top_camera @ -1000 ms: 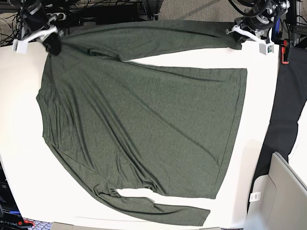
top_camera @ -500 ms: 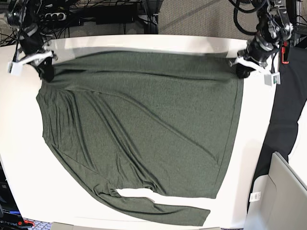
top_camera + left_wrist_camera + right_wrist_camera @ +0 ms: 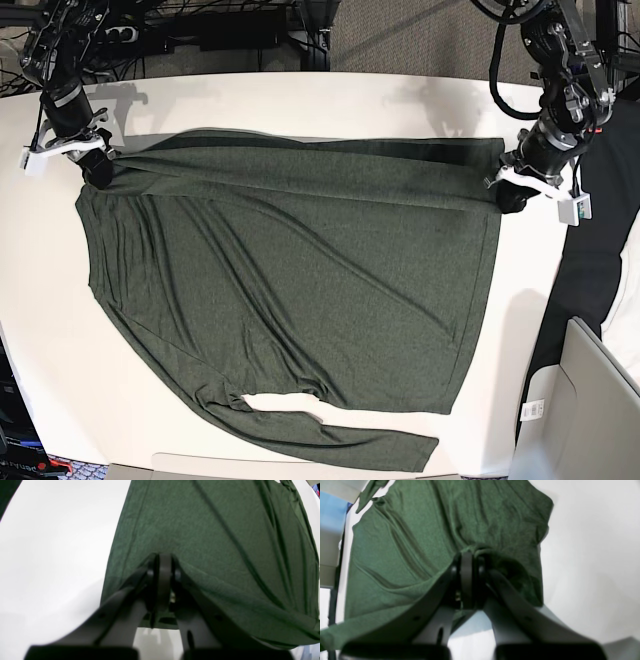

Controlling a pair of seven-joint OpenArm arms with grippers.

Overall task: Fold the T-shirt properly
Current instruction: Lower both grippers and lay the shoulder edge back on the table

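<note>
Slippage is the danger: both pincers — left (image 3: 512,193), right (image 3: 93,160) — pinch the far edge of the olive-green knit T-shirt (image 3: 290,290) spread on the white desk (image 3: 300,95); uneven pulling would skew the fold.

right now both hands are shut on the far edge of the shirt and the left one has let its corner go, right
Not quite. The left hand has not let go: the left wrist view shows its jaws shut on the shirt, with fabric bunched around them. The rest holds: the right hand is also shut on the shirt's far edge, as the right wrist view shows.
</note>
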